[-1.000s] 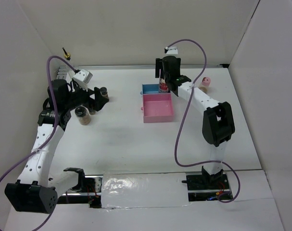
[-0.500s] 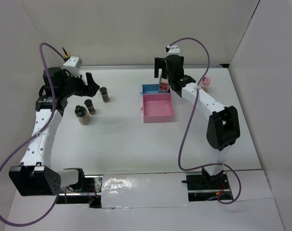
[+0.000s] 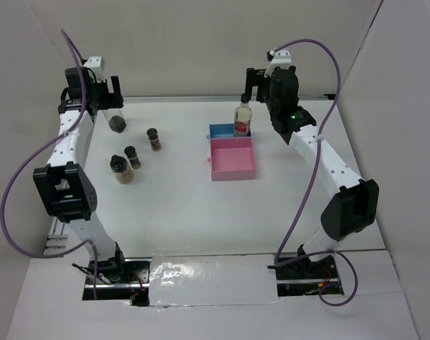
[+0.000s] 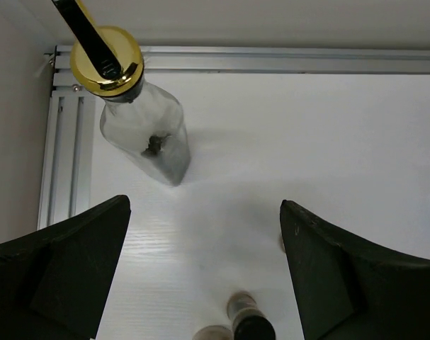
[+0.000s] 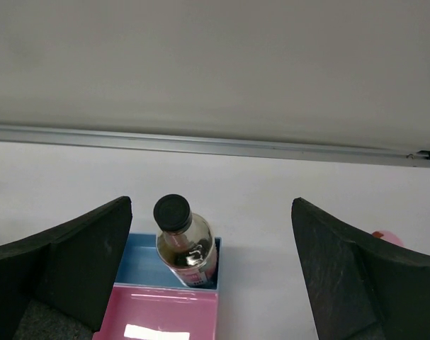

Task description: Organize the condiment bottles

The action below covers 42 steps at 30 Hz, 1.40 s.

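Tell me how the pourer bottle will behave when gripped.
The bottle looks like clear glass, so probably slippery and breakable. Tall and narrow under a gold pourer, it may tip if pushed high. It looks nearly empty, so likely light.

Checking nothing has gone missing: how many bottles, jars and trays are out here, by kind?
Tall clear glass bottles: 2 (one yellow-black pourer top, one black cap with red label)
Small dark-lidded spice jars: 3
Small pink-capped jar, mostly hidden: 1
Shallow plastic trays: 2 (pink, blue)
Total: 8
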Tool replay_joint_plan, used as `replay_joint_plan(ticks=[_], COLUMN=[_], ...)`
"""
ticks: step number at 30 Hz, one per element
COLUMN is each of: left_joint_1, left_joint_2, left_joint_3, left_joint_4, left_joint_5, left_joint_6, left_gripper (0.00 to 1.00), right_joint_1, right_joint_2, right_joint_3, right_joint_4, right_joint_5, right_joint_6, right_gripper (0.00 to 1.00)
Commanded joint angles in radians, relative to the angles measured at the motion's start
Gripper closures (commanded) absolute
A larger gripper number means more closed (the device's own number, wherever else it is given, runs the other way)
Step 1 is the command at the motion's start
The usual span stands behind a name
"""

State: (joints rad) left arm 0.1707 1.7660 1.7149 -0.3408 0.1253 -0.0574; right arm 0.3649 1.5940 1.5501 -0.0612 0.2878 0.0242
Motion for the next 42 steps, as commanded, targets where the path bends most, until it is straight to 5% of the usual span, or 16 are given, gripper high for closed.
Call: replay_joint_plan(ticks=[1, 11, 29, 35, 42], left_joint_1=[0.012, 0.052, 0.107, 0.119, 0.121], left_joint_2=[0.055, 0.168, 0.249, 0.294, 0.3], left_joint_3=[0.084, 0.14, 0.179, 0.224, 0.216], left_joint_4=[0.114, 0.235, 0.281, 0.272, 0.281], left_joint_5=[-0.072, -0.075, 0.255, 0.254, 0.27], left_joint_6=[0.045, 0.166, 0.226, 0.185, 0.188], left_gripper=[0.01, 0.01, 0.05, 0.16, 0.48], right_joint_1=[-0.014, -0.023, 0.026, 0.045, 0.052], right_joint_2=[0.0, 0.026, 0.061, 0.063, 0.084], right_joint_3=[0.016, 0.024, 0.067, 0.096, 0.131], right_joint_4=[0.012, 0.008, -0.038, -0.066, -0.075], right_joint_5=[-0.039, -0.067, 0.014, 0.048, 0.063], right_joint_6=[-0.053, -0.073, -0.084, -0.096, -0.112], right_gripper=[0.0, 0.0, 0.0, 0.0, 0.0])
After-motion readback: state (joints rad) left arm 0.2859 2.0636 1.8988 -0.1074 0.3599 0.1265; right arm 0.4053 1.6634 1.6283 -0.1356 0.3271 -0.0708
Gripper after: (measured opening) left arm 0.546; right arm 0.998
